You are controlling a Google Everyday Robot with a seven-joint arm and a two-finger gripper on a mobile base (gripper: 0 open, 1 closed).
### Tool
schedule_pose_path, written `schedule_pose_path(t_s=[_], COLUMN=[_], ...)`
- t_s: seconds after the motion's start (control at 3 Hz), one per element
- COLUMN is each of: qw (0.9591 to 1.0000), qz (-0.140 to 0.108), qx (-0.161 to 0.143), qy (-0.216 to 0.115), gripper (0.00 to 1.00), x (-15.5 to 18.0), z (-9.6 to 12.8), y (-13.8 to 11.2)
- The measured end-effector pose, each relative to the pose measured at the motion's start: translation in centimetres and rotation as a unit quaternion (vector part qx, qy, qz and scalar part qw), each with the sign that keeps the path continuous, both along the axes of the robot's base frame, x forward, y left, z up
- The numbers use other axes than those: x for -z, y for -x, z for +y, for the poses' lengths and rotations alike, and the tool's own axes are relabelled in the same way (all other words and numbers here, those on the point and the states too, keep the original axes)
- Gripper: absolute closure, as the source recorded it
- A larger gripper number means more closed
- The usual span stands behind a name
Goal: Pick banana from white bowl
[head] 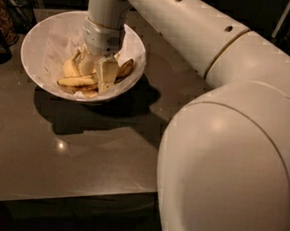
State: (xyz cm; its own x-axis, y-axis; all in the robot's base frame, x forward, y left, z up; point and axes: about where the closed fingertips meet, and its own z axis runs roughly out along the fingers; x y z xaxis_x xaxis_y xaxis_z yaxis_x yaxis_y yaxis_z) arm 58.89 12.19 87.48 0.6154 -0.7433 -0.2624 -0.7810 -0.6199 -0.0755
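Grasping step: cream robot gripper (96, 74) reaches into wide white bowl (25, 58) at speckled yellow banana (75, 81) (hold? cannot tell); next, a steady lift.

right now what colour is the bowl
White bowl, camera view; gripper sits inside it.

Smooth plastic jaws in paper-lined white bowl (28, 64).
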Motion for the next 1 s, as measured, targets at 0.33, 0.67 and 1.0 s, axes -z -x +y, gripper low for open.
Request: schedule_pose_path(t_s=[0.33,0.67,1.0], qw=[1.0,1.0,1.0], qz=[-0.007,-0.007,-0.007], qx=[0.0,0.0,0.0], qy=[0.004,0.003,0.003], gripper=[0.58,0.81,1.0], x=[0.14,0.14,0.13], z=[-0.13,-0.13,-0.13], y=[0.09,0.09,0.09])
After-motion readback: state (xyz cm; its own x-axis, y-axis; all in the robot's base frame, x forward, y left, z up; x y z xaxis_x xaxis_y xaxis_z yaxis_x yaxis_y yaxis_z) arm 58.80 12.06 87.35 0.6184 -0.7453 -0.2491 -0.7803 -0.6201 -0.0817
